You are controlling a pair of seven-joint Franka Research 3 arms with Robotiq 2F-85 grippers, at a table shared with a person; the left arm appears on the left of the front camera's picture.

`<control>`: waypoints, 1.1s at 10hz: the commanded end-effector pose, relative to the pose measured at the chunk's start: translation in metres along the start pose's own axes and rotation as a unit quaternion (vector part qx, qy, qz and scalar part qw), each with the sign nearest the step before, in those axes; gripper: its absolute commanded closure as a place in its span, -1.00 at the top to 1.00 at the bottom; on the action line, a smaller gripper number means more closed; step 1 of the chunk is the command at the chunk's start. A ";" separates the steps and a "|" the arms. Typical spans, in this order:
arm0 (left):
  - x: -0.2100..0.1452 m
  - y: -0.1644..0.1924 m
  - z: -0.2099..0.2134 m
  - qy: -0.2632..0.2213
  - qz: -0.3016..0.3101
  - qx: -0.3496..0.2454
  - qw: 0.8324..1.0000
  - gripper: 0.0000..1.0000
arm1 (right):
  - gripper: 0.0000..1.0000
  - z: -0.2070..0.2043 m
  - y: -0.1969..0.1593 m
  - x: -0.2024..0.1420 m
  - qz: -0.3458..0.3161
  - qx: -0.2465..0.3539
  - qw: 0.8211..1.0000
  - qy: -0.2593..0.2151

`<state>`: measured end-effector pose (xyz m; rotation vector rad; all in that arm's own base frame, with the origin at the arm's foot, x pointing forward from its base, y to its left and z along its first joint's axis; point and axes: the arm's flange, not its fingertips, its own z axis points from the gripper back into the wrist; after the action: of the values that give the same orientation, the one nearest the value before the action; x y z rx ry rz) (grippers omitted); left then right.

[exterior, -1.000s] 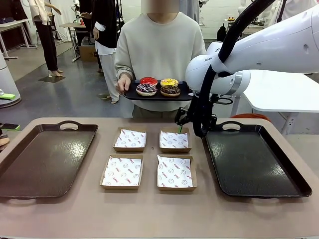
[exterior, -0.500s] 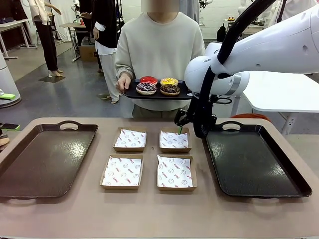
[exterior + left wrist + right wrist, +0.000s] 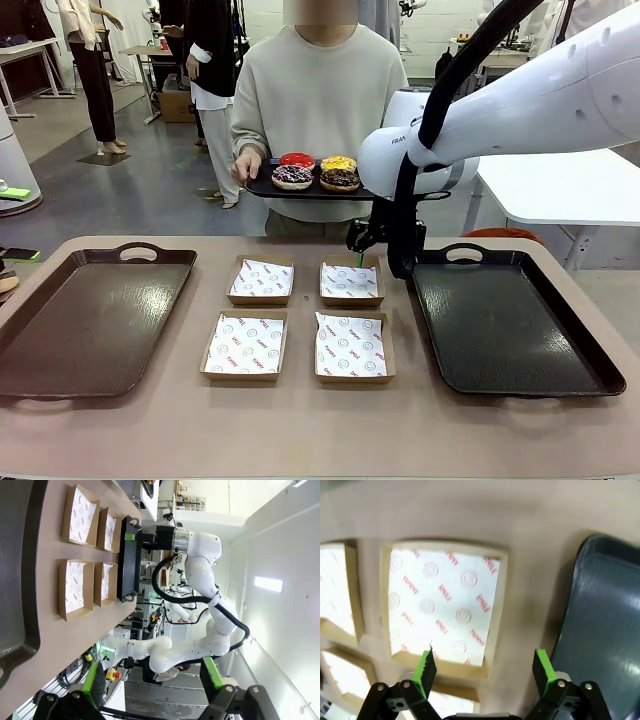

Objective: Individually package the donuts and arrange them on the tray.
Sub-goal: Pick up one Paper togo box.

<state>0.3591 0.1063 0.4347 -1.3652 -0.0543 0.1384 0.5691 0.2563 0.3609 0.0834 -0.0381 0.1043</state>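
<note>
A person across the table holds a small black tray with four donuts on it: red, yellow with sprinkles, purple with white sprinkles and chocolate. My right gripper hangs open just above the far right paper-lined box, below the person's tray. From its wrist, the right gripper has its green pads spread wide over that box, with nothing between them. The left gripper is open and empty, held off to the side of the table.
Three more paper-lined cardboard boxes sit mid-table: far left, near left, near right. A large dark tray lies at the left and another at the right, beside the right gripper.
The right arm has swung slightly left, bringing its gripper closer over the far right box. The person's tray stays about where it was.
</note>
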 end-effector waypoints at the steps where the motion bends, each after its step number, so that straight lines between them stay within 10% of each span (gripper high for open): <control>1: -0.001 -0.002 0.001 -0.001 -0.001 -0.006 1.000 1.00 | 1.00 -0.019 -0.002 0.021 -0.025 -0.012 0.999 -0.015; 6: -0.001 -0.002 0.001 -0.001 -0.001 -0.006 1.000 1.00 | 1.00 -0.042 0.001 0.023 -0.009 -0.012 1.000 -0.002; 9: -0.001 -0.002 0.001 -0.001 -0.001 -0.006 1.000 1.00 | -0.71 -0.039 0.000 0.021 -0.011 -0.006 1.000 -0.010; 11: -0.001 -0.002 0.001 -0.001 -0.001 -0.006 1.000 1.00 | -1.00 -0.037 -0.002 0.020 -0.013 -0.006 1.000 -0.011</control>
<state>0.3591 0.1063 0.4347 -1.3652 -0.0542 0.1384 0.5898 0.2590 0.3228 0.0828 -0.0374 0.0926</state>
